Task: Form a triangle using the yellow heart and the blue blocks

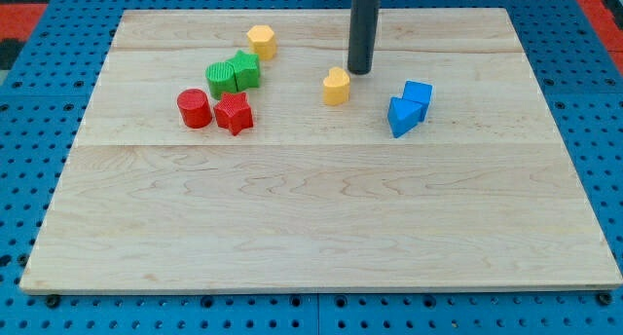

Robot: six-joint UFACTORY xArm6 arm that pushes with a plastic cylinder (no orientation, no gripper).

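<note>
Light wooden board [321, 218] on blue pegboard. My tip [360, 71] (end of dark rod, no jaws to open or close) sits just above-right of yellow heart block [336, 87], very close, can't tell if touching. Two blue blocks off to view's right: blue cube [419, 94] and blue angular block [401, 116], touching each other, a little apart from heart. View's left cluster: green round block [221, 79] against green star block [243, 69], red cylinder [194, 109] beside red star block [234, 113]. Yellow hexagon block [261, 41] up top, near greens.
</note>
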